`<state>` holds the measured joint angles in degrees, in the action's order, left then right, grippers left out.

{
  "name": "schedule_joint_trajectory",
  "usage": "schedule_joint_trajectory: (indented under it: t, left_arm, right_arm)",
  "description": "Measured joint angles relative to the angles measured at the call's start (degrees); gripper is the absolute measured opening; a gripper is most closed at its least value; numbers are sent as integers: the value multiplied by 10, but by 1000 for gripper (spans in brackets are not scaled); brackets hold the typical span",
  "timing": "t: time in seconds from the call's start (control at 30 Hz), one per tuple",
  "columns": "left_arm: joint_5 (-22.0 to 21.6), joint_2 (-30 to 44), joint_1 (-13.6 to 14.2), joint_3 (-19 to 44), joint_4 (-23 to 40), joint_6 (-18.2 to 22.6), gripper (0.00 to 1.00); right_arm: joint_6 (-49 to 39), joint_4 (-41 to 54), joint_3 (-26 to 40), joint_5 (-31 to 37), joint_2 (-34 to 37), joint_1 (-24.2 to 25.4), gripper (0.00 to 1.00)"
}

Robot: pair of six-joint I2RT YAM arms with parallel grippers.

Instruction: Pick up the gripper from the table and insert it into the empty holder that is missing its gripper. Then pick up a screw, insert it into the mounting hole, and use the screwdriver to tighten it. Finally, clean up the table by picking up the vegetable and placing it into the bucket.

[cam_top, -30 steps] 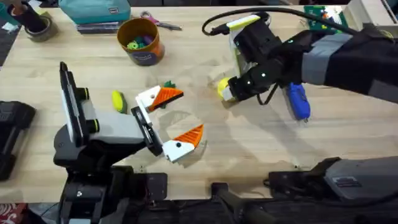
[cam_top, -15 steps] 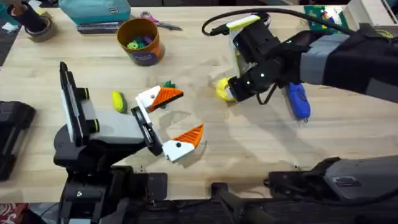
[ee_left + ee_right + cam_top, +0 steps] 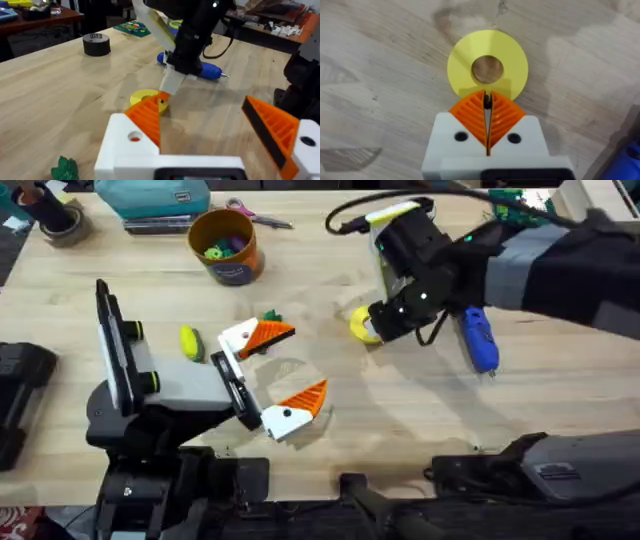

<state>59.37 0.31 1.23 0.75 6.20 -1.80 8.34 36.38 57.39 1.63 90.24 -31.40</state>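
While the right hand (image 3: 486,131) hangs over the yellow flat ring (image 3: 487,67) near the middle of the desk (image 3: 330,415), its orange pads (image 3: 470,116) are pressed together with a tiny dark piece pinched between the tips, probably a screw, though that is too small to be sure. The left hand (image 3: 287,368) rests toward the desk's front left with its fingers spread wide and empty; both white holders (image 3: 131,145) carry orange ribbed grippers (image 3: 272,127), so the insertion step looks done. Judging from this, the screw stage is under way: tightening remains, since the blue screwdriver (image 3: 478,340) lies untouched toward the right edge. Cleanup also remains, as the green vegetable (image 3: 272,317) sits on the desk just behind the left hand, well apart from the orange bucket (image 3: 225,246) at the back edge.
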Motion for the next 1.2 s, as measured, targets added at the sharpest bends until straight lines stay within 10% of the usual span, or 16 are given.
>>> schedule_joint_trajectory:
  t: [0.67,1.2]
  left_arm:
    - [0,0,0,0,0,0,985]
    - [0,0,0,0,0,0,985]
  right_arm:
    - [-50,339,338,0,-44,0,6]
    - [-102,423,520,0,-21,-70,6]
